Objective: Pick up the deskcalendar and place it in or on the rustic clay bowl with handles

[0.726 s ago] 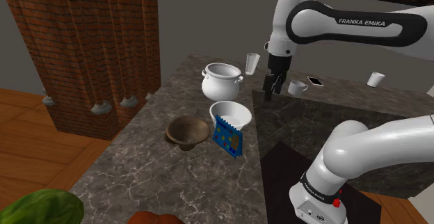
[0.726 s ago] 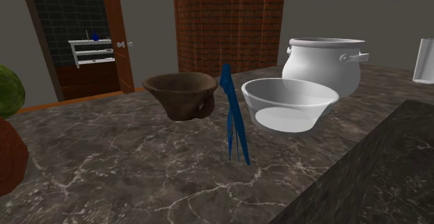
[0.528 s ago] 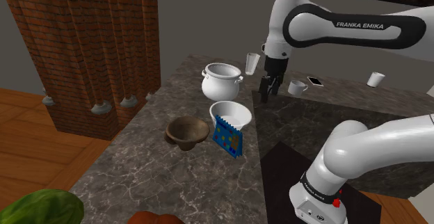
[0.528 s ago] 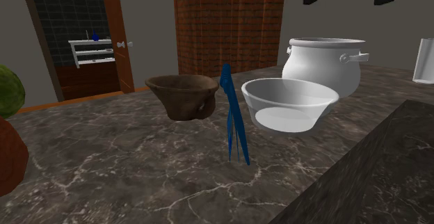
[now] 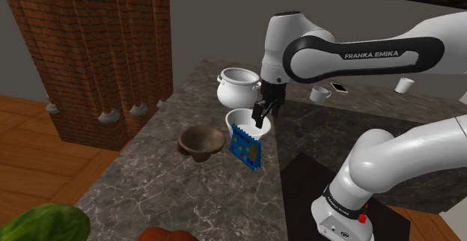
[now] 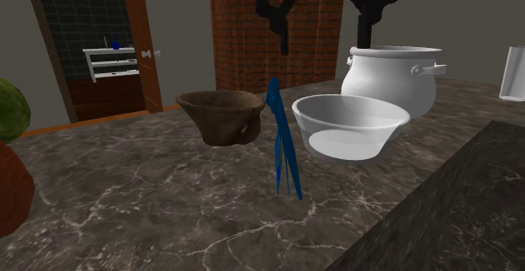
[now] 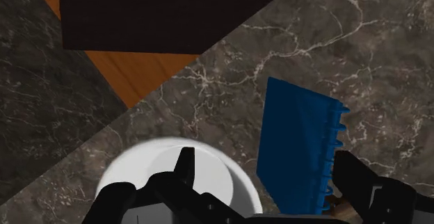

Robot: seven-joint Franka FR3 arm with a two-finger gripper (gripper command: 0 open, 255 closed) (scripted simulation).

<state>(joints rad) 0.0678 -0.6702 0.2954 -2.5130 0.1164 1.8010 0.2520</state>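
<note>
Shoulder view: the gripper [image 5: 262, 113] hangs just above the white bowl [image 5: 248, 121], fingers spread wide and carrying nothing. The blue desk calendar [image 5: 244, 147] stands upright on the marble counter [image 5: 150, 180] just beside that bowl. The brown clay bowl [image 5: 202, 141] sits near it, empty.

Second exterior view: the calendar stands between the white bowl and the clay bowl, with the gripper overhead and not touching it.

Wrist view: the calendar lies below the open fingers, beside the white bowl's rim.

Assessment: approach only. Grasp, lift, transfer and placement are outstanding.
</note>
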